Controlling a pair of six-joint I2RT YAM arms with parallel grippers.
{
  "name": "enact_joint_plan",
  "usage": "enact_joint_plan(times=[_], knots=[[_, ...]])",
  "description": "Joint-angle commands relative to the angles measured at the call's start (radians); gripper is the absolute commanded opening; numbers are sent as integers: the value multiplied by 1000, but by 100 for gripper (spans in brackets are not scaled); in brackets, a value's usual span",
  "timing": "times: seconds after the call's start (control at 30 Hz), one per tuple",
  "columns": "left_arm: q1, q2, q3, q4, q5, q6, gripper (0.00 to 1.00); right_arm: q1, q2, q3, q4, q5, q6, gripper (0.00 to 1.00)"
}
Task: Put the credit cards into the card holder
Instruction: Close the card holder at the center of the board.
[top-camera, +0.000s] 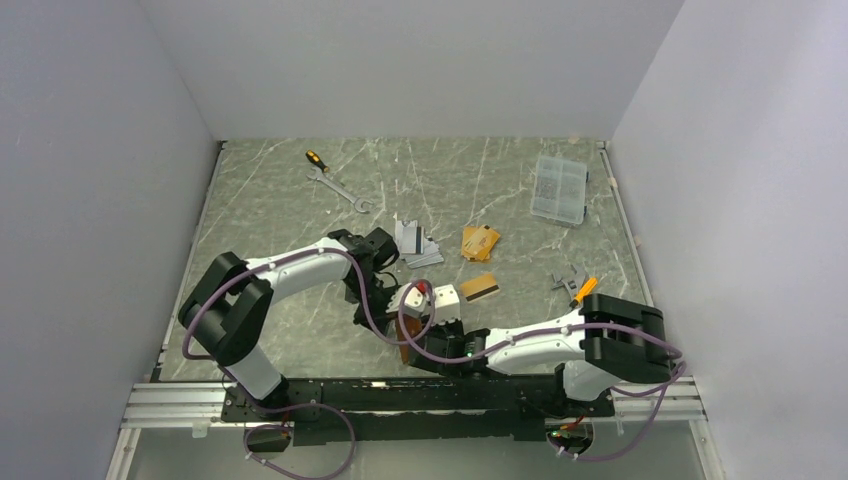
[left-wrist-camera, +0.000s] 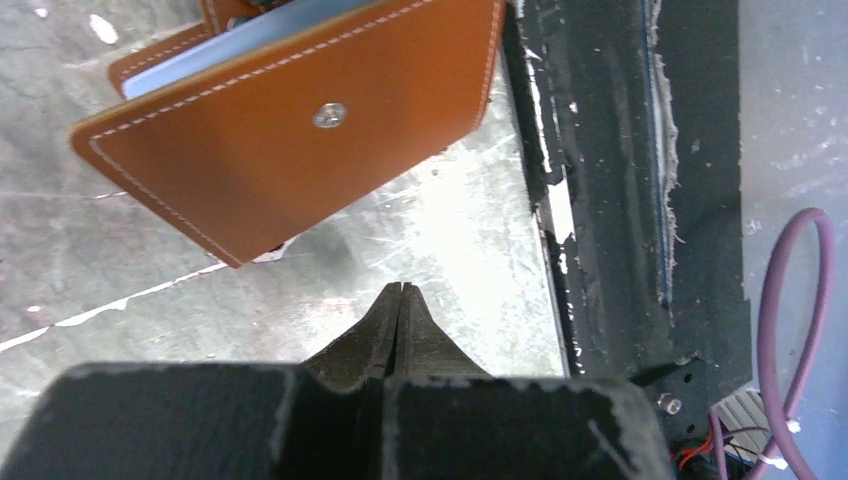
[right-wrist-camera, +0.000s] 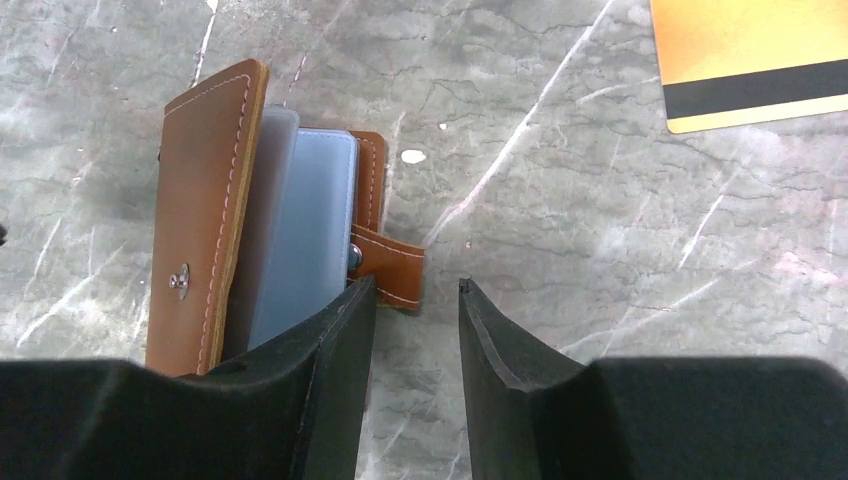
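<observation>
A grey-green marble-patterned surface sits between plain white walls. At its far left lie a small screwdriver with an orange-and-black handle and, just beside it, a silver open-ended metal spanner. At the far right rests a clear plastic compartment box. Toward the near right, a short orange-handled implement lies against a small grey metal piece. An aluminium rail runs along the near edge.

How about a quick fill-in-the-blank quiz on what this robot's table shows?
1. The left end effector is ___ and holds nothing.
2. The right end effector has its jaws ___, with nothing between them.
3. The gold card has a dark ___ across it.
4. The card holder is made of ___ leather.

Missing words: shut; open; stripe; brown.
</observation>
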Motion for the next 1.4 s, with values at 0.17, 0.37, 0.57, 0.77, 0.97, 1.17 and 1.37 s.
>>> enact_joint_plan(times=[0.17,0.37,0.57,0.77,0.97,1.17,1.37], knots=[[39,100,169,72,71,-180,0,182,52,48,160,89,-365,39],[89,140,211,43,72,-182,0,232,20,-3,291,31,-510,40],[100,160,254,47,53,-193,0,237,-121,-190,598,-98,-690,43],[102,193,299,25,75,-160,0,213,-231,-293,643,-135,-688,49],[102,183,278,-16,102,-116,0,170,-314,-375,668,-139,-598,51],[119,108,205,-6,103,-114,0,170,-242,-364,754,-174,-665,59],[126,39,159,-4,123,-110,0,156,-139,-312,769,-157,-716,61]])
